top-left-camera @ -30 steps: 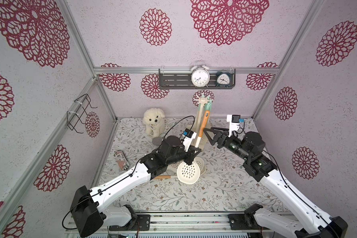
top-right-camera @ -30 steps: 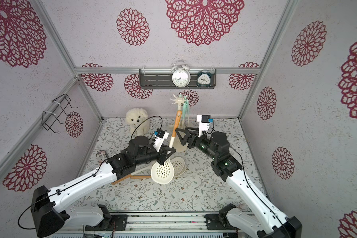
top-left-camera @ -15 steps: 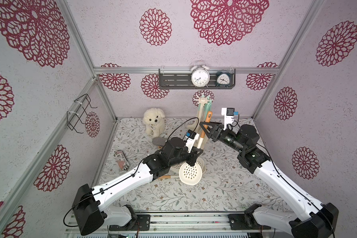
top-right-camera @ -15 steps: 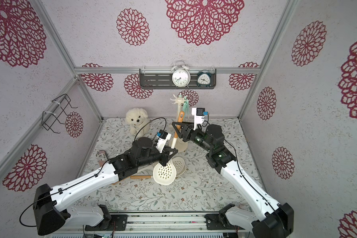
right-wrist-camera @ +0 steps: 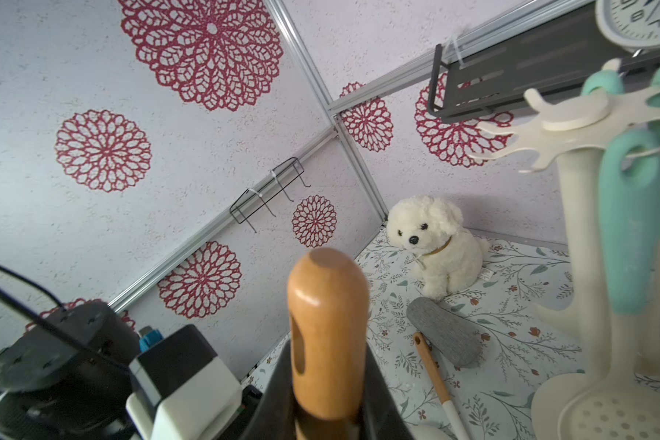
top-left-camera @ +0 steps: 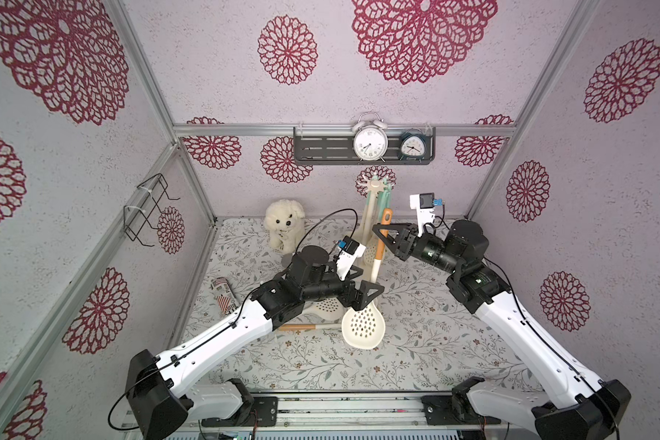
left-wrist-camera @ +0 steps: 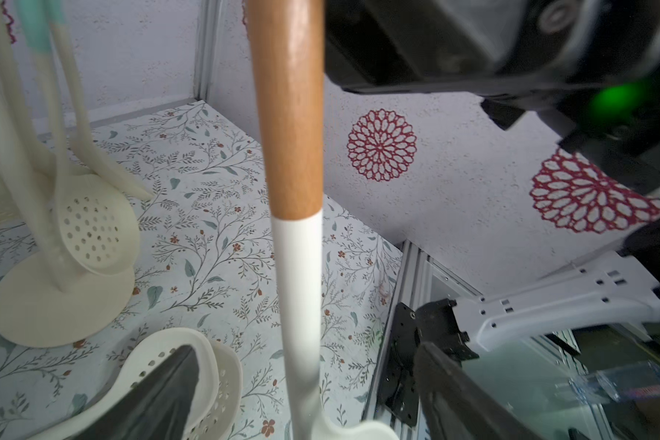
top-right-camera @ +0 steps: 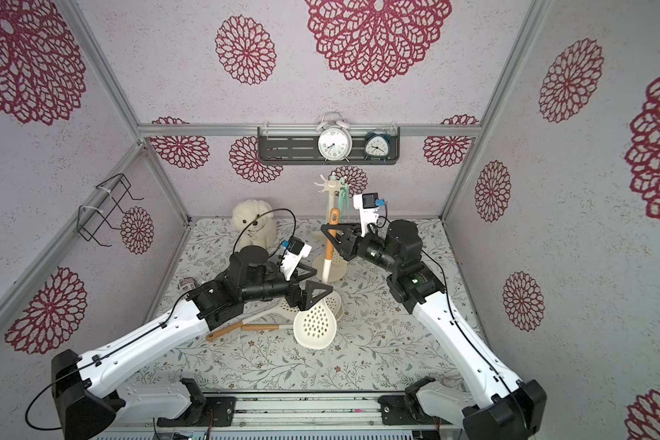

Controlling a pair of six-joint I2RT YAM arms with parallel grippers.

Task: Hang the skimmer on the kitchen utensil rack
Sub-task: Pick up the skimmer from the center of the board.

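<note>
Two arms at the skimmer (top-left-camera: pixel 376 266), upright just near of the kitchen utensil rack (top-left-camera: pixel 375 186). Right gripper (top-left-camera: pixel 382 238) clamped on its wooden handle; left gripper (top-left-camera: pixel 366 282) jaws apart around the white shaft. Hanging not yet done: handle hole must reach a hook.

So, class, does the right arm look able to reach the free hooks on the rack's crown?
Probably yes. The right gripper, shut on the skimmer's wooden handle, sits below the rack's crown, whose near hooks look bare; the left gripper is open, so it shouldn't hold the skimmer back.
</note>
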